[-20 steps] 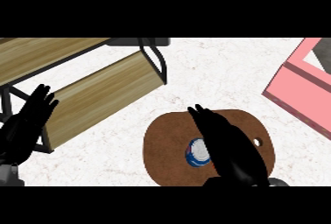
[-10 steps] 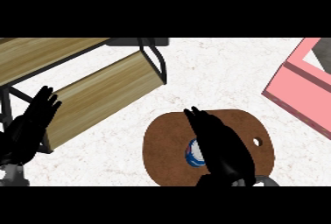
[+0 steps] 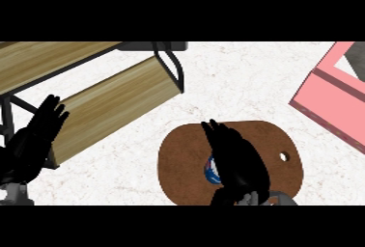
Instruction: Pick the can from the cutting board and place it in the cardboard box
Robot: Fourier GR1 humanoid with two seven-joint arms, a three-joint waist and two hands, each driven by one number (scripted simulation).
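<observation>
Pre-grasp: right hand (image 3: pixel 239 161) w/ straight fingers over blue-white can (image 3: pixel 212 171) on round brown wooden cutting board (image 3: pixel 185 159), nothing held; next curl round can, then pink box (image 3: pixel 329 103); left hand (image 3: pixel 35 140) open, resting

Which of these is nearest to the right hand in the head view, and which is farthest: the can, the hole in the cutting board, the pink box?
Measured from the right hand:
1. The can, at the hand's left edge, mostly hidden under it.
2. The hole, to the hand's right, near the brown cutting board's right edge.
3. The pink box, at the upper right.
</observation>
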